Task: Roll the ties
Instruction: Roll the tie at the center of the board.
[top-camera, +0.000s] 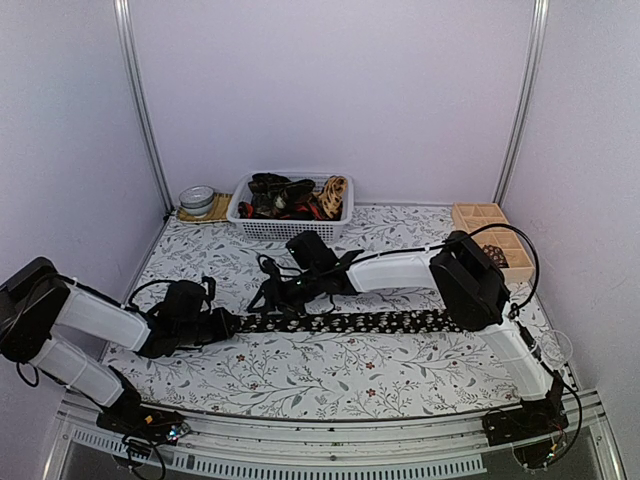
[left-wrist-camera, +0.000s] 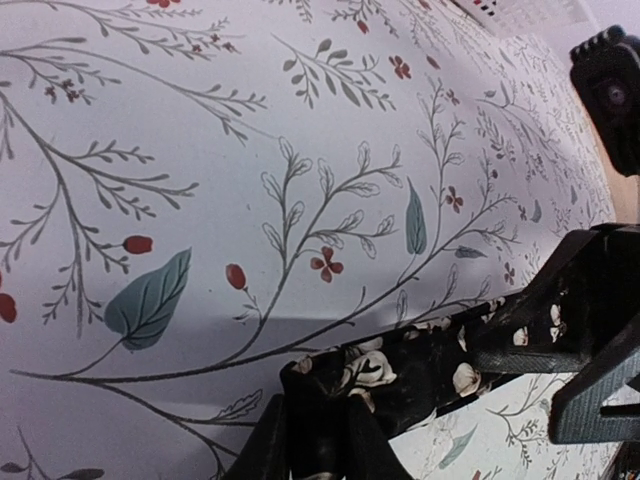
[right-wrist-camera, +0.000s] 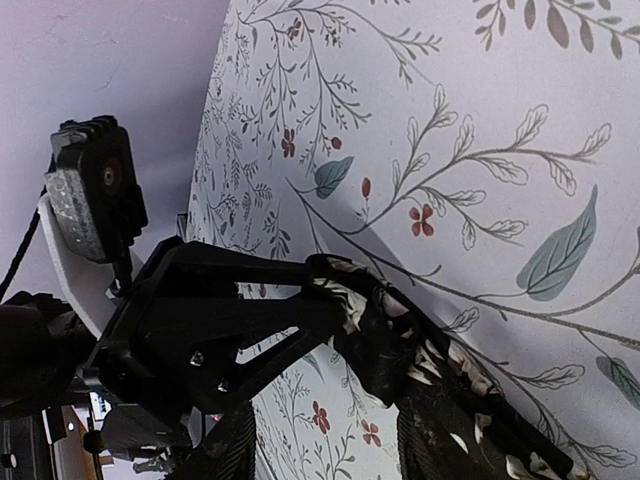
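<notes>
Left wrist view: left gripper (left-wrist-camera: 312, 412) is clamped on the tie (left-wrist-camera: 400, 370) right at its tip, so I reckon any tug while starting the roll could slip it out. The right gripper (right-wrist-camera: 320, 445) straddles the tie just beside it, but it's not biting. From there the tie runs flat across the table (top-camera: 330, 375), away from both.

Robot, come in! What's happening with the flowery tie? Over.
Left gripper: jaws pinch end of black flowered tie. Right gripper: jaws open over it nearby. Tie flat, unrolled. White basket far back, not blocking.
</notes>
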